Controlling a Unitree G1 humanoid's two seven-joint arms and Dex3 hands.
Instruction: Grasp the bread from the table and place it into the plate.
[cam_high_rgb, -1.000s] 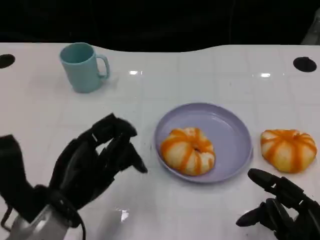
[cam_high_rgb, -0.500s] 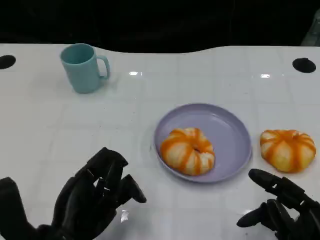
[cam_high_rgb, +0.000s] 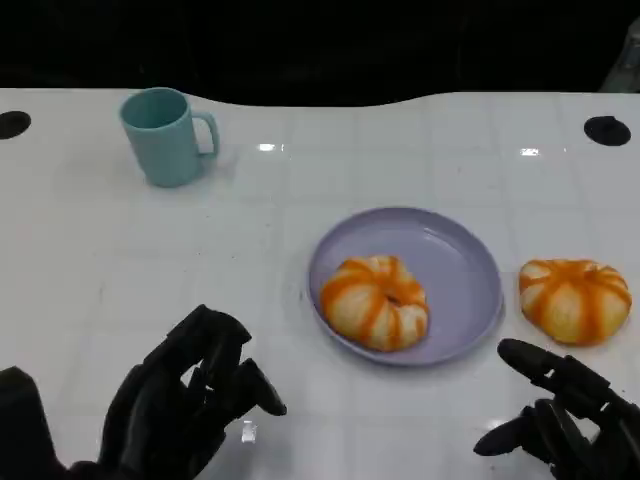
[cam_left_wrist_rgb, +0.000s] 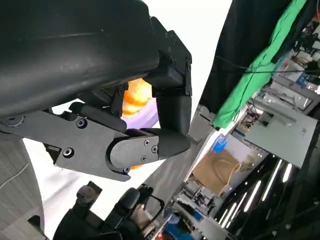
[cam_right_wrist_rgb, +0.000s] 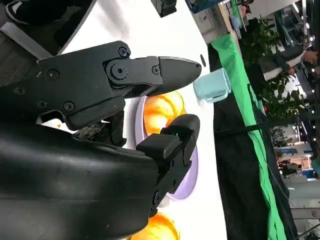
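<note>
While one bread sits on the purple plate, second bread waiting on the white table, just beside the rim.
Right hand low, near that loose bread, fingers apart, holding nothing. Left hand well apart from it, fingers loosely curled, empty too. Probably light and soft, easily squashed; best cupped gently around the rounded sides, not pinched on top. Teal mug far off.

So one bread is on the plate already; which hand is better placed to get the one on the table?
The right hand. The loose bread lies just beyond its fingers, right of the plate. The left hand sits on the plate's far side, so it would need to reach across.
</note>
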